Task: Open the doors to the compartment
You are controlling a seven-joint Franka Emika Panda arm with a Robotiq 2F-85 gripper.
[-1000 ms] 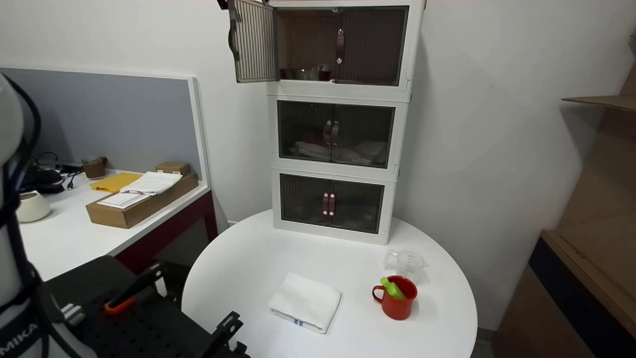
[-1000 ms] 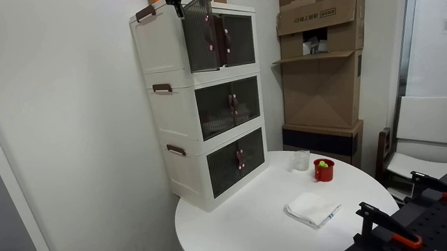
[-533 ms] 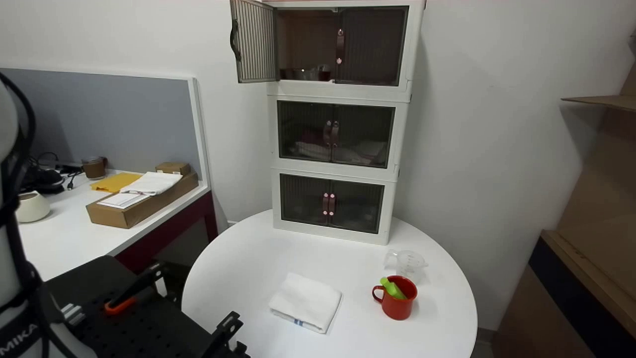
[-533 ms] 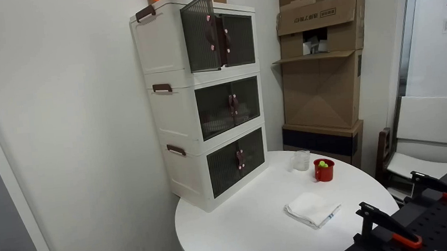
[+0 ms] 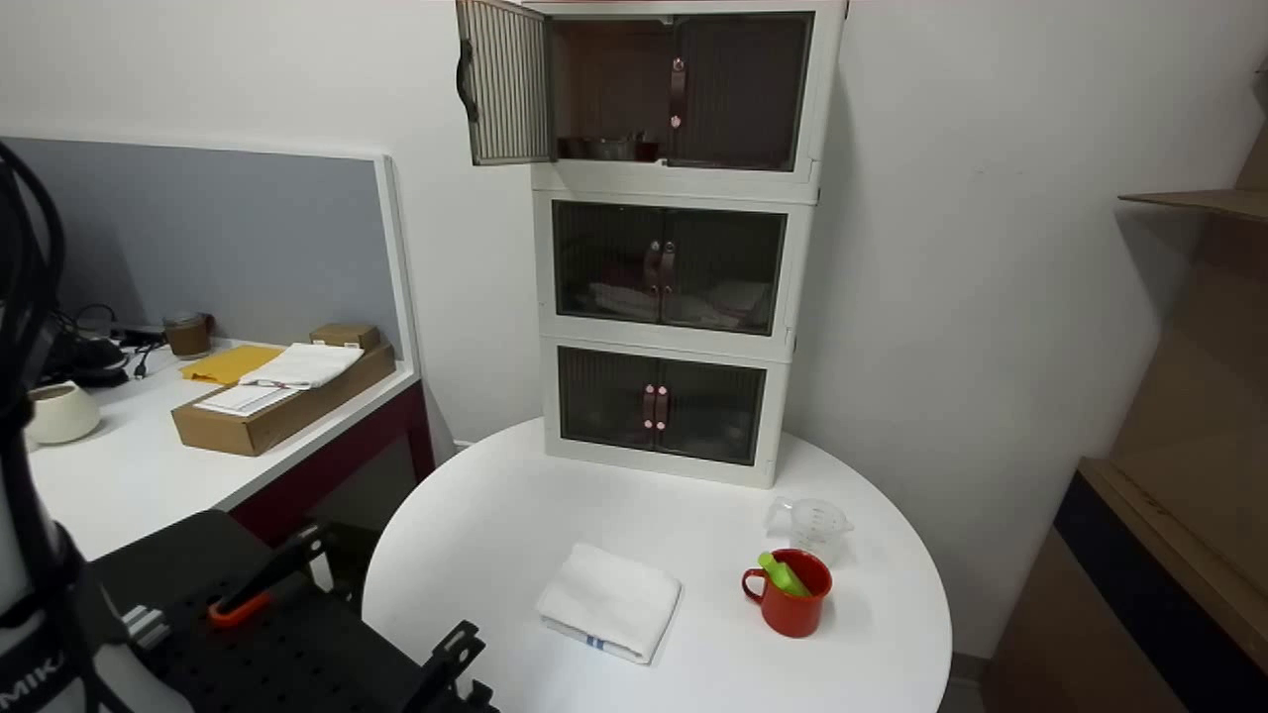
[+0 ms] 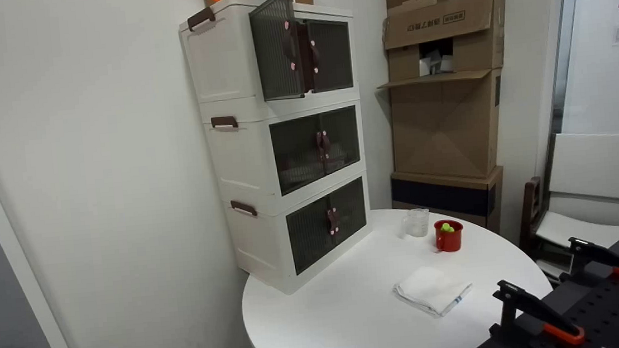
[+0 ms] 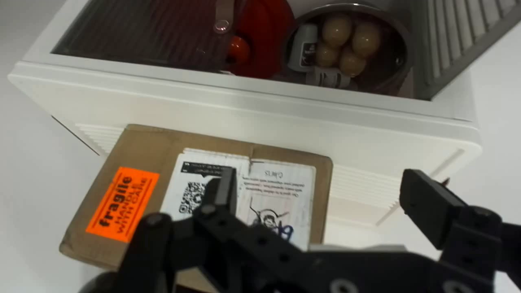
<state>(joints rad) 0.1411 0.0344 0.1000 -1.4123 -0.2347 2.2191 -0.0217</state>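
Wall [image 5: 991,277] behind compartment [image 5: 614,176]; one door [image 5: 510,94] open, other door [image 5: 748,94] closed; tool [image 7: 319,189] spread.

Box [image 7: 175,183] on cabinet [image 6: 241,160], cabinet on table [image 6: 355,316]; bowl [image 7: 392,44] in compartment [image 5: 612,84]; cloth [image 5: 609,600] before cabinet

Compartment [image 5: 609,89] passable beside swung-out door [image 5: 510,84]; closed door [image 5: 748,94] blocks other half; bowl [image 7: 395,47] stands inside opening.
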